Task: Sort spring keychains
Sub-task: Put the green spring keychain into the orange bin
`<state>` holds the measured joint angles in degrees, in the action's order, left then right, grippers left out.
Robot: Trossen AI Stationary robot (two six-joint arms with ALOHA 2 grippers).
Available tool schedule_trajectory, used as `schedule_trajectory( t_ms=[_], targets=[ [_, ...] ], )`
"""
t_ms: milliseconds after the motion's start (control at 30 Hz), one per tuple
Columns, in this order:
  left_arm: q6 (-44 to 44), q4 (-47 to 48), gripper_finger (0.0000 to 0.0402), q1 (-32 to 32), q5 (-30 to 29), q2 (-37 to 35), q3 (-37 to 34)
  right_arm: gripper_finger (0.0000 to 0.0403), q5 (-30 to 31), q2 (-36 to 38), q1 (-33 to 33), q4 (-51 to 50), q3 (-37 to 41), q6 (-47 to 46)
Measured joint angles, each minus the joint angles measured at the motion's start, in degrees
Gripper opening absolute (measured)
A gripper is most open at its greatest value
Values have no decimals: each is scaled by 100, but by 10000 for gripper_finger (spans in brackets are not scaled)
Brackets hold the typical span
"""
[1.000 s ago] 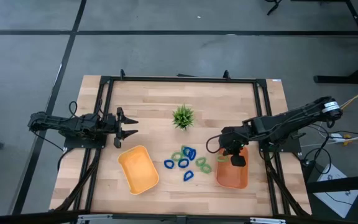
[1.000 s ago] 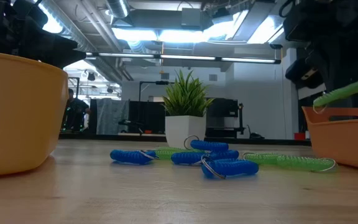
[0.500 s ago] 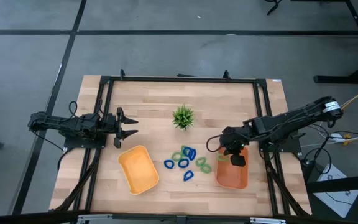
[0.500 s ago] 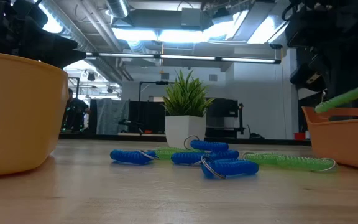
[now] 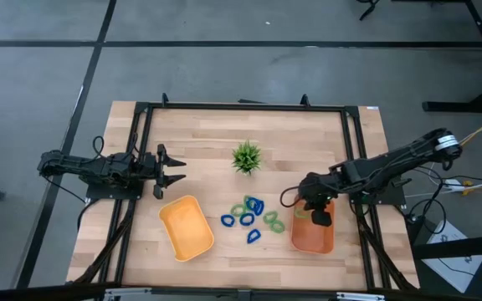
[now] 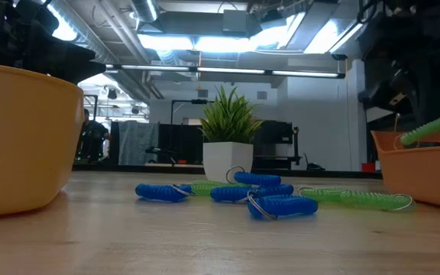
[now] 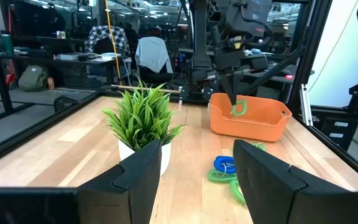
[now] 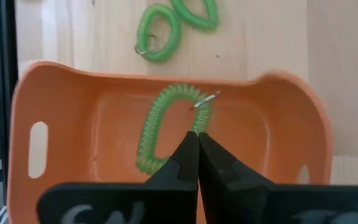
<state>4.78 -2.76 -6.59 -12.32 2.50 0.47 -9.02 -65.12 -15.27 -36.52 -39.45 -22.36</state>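
The tabletop [image 5: 216, 134] is pale wood inside a dark frame. Toward its front edge sit a yellow tray [image 5: 186, 227], left of centre, and an orange tray [image 5: 312, 236], near the right edge. A small potted plant [image 5: 246, 156] stands nearer the back, about mid-width.

The left gripper [image 5: 172, 170] waits near the left edge with its fingers about half open and nothing between them. The right gripper [image 5: 315, 211] hangs over the orange tray, its fingers pinched tight on a light green spring keychain [image 8: 169, 126], which dangles at about the height of the tray's rim.

The loose spring keychains [image 5: 251, 217] lie in a cluster between the two trays, dark blue ones [image 6: 270, 200] mixed with green ones [image 6: 357, 198], several touching or overlapping.

These coils are likely very light, soft and springy: a loop would stretch and swing when lifted and may bounce on release. A pinch across one side of the coil, as the right gripper has now, looks the surest hold; the thin metal ring [image 8: 204, 99] at the end seems too small and slippery. Where loops overlap, lifting one may drag a neighbour.

Hard to make out: the exact count in the cluster and which loops are interlocked. The right gripper's tips are mostly hidden in the high view.
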Motion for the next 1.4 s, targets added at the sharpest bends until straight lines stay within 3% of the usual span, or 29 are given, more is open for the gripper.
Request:
schedule_trajectory(
  t_ms=[600, 1000, 1400],
  targets=[
    [0, 1, 196, 1, 0, 1, 0, 1, 529, 117, -175, -21, 57, -141],
    [2, 0, 196, 2, 0, 0, 0, 42, 811, 34, -234, -29, 59, -130],
    [0, 0, 196, 1, 0, 0, 0, 46, 1046, -11, -343, 111, 59, -99]
  ],
)
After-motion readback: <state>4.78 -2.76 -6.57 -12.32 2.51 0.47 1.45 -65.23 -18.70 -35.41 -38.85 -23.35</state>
